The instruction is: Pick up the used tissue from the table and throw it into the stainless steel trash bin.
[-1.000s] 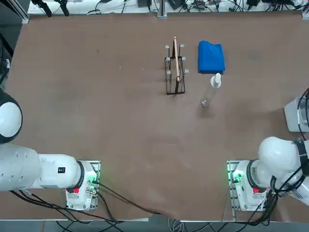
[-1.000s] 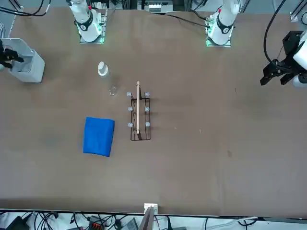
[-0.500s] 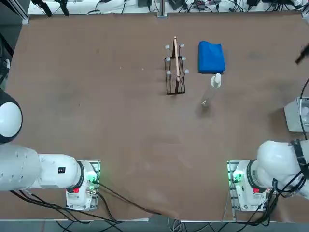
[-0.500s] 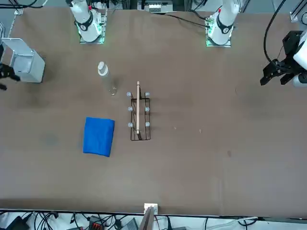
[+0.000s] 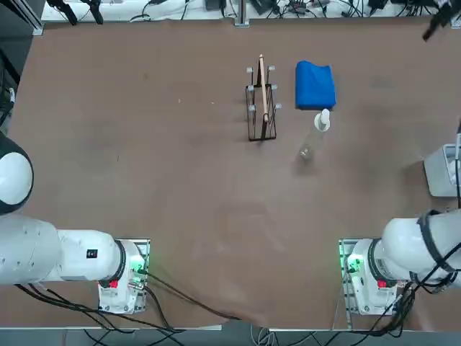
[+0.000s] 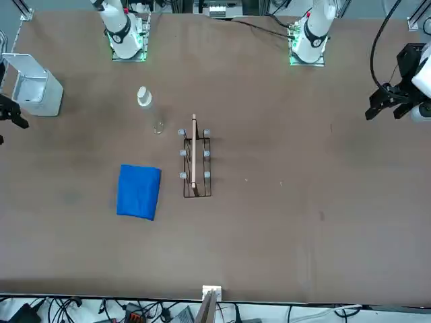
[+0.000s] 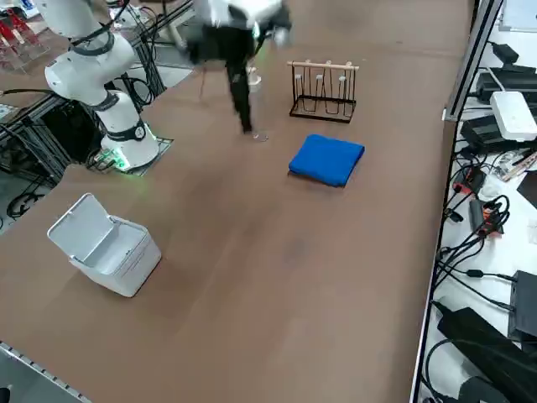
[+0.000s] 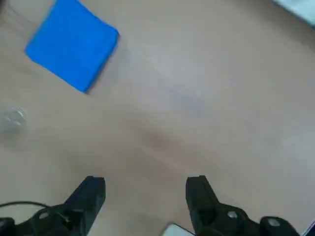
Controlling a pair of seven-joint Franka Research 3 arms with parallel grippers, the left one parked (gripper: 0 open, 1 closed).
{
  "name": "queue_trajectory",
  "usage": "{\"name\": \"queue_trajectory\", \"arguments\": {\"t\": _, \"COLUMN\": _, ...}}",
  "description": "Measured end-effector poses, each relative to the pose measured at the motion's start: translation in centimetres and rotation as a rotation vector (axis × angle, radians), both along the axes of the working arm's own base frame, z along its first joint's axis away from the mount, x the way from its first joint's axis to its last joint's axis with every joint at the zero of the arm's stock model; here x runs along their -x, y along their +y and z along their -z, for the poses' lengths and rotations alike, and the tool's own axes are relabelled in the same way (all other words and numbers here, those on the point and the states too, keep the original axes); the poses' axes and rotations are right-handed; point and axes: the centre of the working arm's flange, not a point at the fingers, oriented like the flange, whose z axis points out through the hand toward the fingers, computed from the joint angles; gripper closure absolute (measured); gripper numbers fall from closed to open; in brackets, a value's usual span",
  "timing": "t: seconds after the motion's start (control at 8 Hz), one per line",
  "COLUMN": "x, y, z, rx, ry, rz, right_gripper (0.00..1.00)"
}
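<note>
Fingers [image 8: 199,199] spread wide apart, with nothing between them.

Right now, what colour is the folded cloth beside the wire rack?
Blue; it shows best in the right side view.

bin [image 5: 441,171] cropped by overhead view's edge

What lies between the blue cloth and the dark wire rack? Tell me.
Only bare brown tabletop lies between the blue cloth and the dark wire rack, as the front view shows.
</note>
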Motion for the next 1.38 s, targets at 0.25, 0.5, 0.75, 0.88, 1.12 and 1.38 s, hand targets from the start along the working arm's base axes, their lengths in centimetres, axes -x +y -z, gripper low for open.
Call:
{"name": "queue_trajectory", "arguments": {"t": 0.25, "x": -0.6, "y": 4.3, "z": -2.2, "rx": -0.022, "ry": -0.024, "rz": 0.071, "right_gripper": 0.0}}
{"name": "queue_trajectory", "arguments": {"t": 0.5, "x": -0.4, "y": 8.2, "z": -2.8, "rx": -0.029, "ry": 0.007, "rz": 0.148, "right_gripper": 0.0}}
{"name": "queue_trajectory", "arguments": {"t": 0.75, "x": 0.7, "y": 11.5, "z": -4.5, "rx": -0.033, "ry": 0.006, "rz": 0.256, "right_gripper": 0.0}}
{"name": "queue_trajectory", "arguments": {"t": 0.88, "x": 1.6, "y": 13.6, "z": -5.5, "rx": -0.036, "ry": 0.001, "rz": 0.307, "right_gripper": 0.0}}
{"name": "queue_trajectory", "arguments": {"t": 1.12, "x": 3.8, "y": 17.1, "z": -6.7, "rx": -0.04, "ry": -0.002, "rz": 0.352, "right_gripper": 0.0}}
{"name": "queue_trajectory", "arguments": {"t": 1.38, "x": 4.9, "y": 17.4, "z": -6.7, "rx": -0.032, "ry": -0.002, "rz": 0.361, "right_gripper": 0.0}}
